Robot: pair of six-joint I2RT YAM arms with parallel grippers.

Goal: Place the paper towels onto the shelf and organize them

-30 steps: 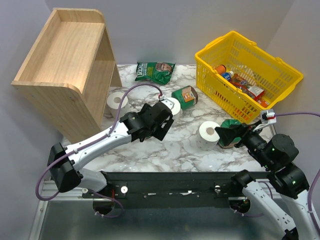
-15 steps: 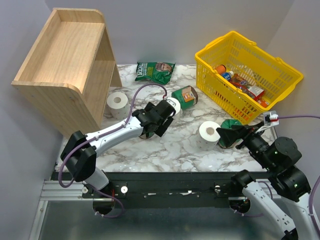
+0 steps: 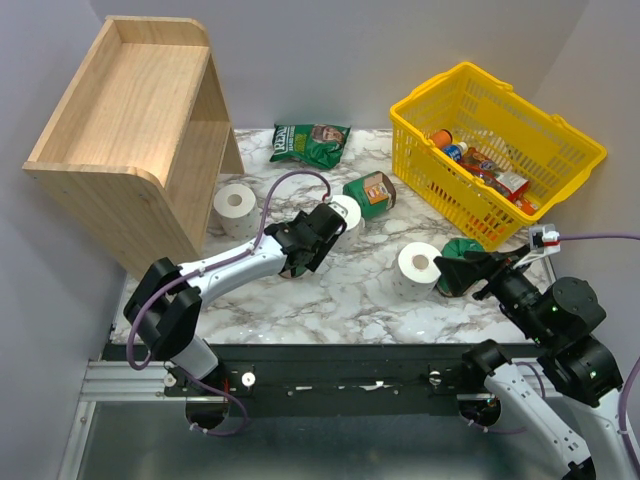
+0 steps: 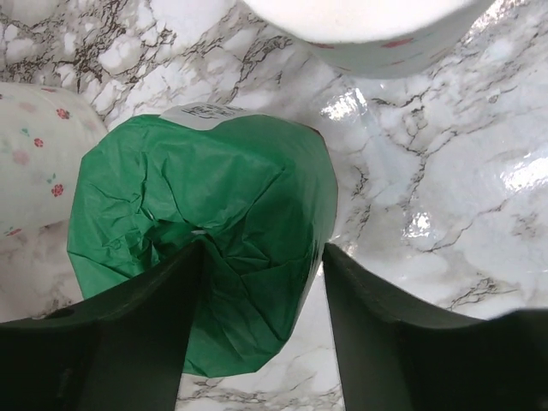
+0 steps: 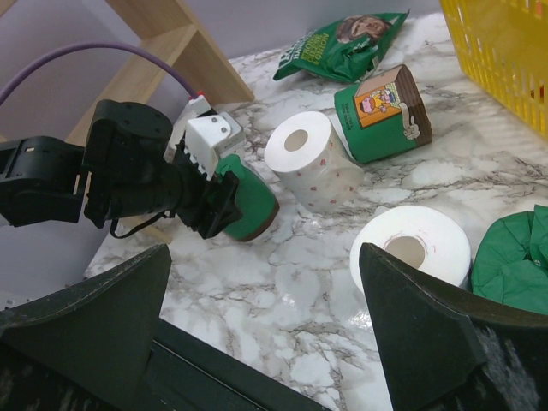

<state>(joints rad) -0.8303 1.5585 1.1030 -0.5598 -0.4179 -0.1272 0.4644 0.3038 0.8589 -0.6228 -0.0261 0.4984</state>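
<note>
Left wrist view puts the left gripper [image 4: 264, 250] astride one side of a green plastic-wrapped paper towel roll [image 4: 205, 197] that lies on the marble-patterned tabletop [image 4: 445, 171]. One dark finger is over the middle of its crinkled end and the other just outside its right edge, right against the wrap. I cannot tell whether they are pinching, as the plastic shows no dent. In the top view this roll sits at centre frame, mostly hidden under the wrist.

Just up and to the right lies a bare white roll with small red flowers [image 3: 346, 211]. Next to that is a second green roll with an orange label [image 3: 371, 193]. Another plain white roll [image 3: 235, 206] rests by the foot of the light wooden two-tier shelf [image 3: 120, 110] in the upper left. No roll is on the shelf's top tray.

At lower right the right gripper [image 5: 264, 257] is spread wide and holds nothing. A third white roll [image 5: 411, 248] and a crumpled green roll [image 5: 514, 257] lie near it.

I'd judge the partly straddled roll to be light and squashy, with a slick wrap that could slide. A modest squeeze across the middle of its curved side looks safest.
</note>
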